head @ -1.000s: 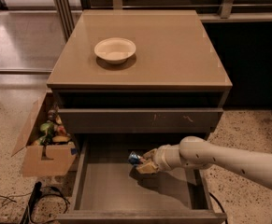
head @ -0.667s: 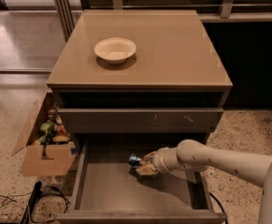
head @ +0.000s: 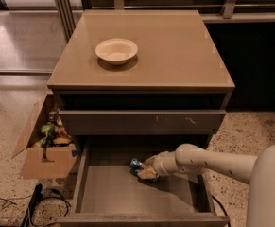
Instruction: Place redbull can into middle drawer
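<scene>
The middle drawer [head: 104, 193] is pulled open below the cabinet top, a wide grey-brown box with a flat bottom. The redbull can [head: 136, 164], small and blue-and-silver, sits low inside the drawer near its back middle. My gripper [head: 145, 170] reaches into the drawer from the right on a white arm and is closed around the can, which sticks out to the left of the fingers. Whether the can rests on the drawer bottom I cannot tell.
A white round bowl [head: 116, 50] stands on the cabinet top [head: 175, 56]. A closed drawer front with pale scuff marks [head: 141, 122] sits above the open drawer. A cardboard box of items [head: 47, 143] stands on the floor at the left, with cables [head: 38, 202] by it.
The arm has shifted slightly left and lower in the drawer with the can still held. The drawer and bowl have not moved.
</scene>
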`<state>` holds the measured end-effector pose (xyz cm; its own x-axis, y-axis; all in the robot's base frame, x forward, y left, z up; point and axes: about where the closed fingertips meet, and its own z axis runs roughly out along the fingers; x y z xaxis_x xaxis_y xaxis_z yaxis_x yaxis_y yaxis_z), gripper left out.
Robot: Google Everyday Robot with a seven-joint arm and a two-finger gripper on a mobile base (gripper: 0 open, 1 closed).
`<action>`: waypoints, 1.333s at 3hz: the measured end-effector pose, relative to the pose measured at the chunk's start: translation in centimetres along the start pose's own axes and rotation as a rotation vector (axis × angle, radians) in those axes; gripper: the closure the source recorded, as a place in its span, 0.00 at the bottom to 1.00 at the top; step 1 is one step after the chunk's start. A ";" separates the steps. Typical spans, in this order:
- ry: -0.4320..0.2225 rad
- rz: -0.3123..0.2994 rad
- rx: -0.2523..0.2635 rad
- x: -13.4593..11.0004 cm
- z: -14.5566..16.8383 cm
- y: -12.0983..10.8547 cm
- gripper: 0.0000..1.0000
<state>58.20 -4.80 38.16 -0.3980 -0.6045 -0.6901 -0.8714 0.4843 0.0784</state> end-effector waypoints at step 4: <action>0.000 0.000 -0.001 0.0 0.0 0.0 0.00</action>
<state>58.19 -4.78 38.12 -0.3981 -0.6048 -0.6898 -0.8716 0.4839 0.0787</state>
